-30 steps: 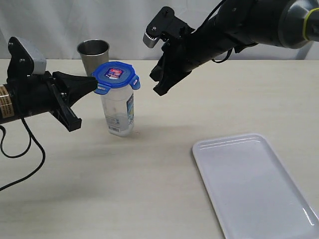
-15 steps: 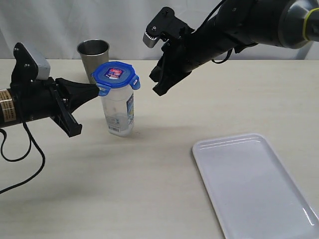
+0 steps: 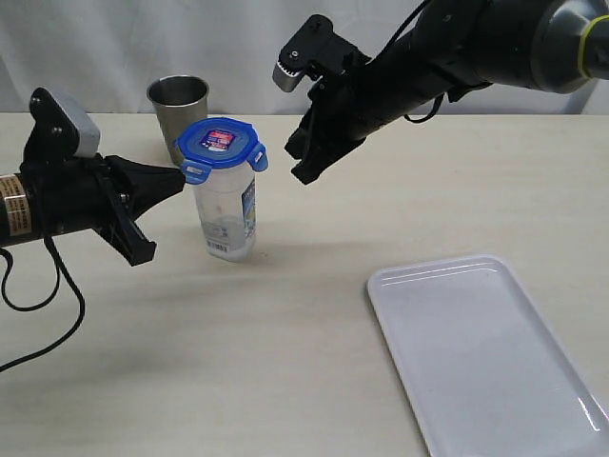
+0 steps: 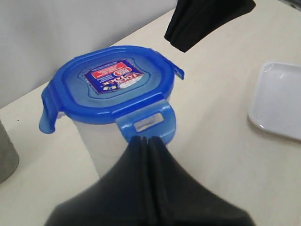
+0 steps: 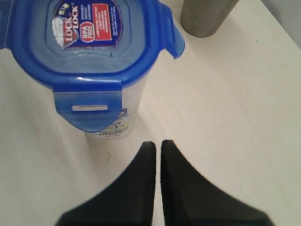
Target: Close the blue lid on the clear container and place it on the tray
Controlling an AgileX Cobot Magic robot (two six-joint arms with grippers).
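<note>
The blue lid (image 3: 221,143) hides the rim of the clear container (image 3: 226,217).

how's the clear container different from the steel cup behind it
The clear container is see-through plastic; the steel cup is dull grey metal. The container wears a blue lid; the cup is open on top. The container bears a label; the cup looks plain. Both stand upright on the table.
</note>
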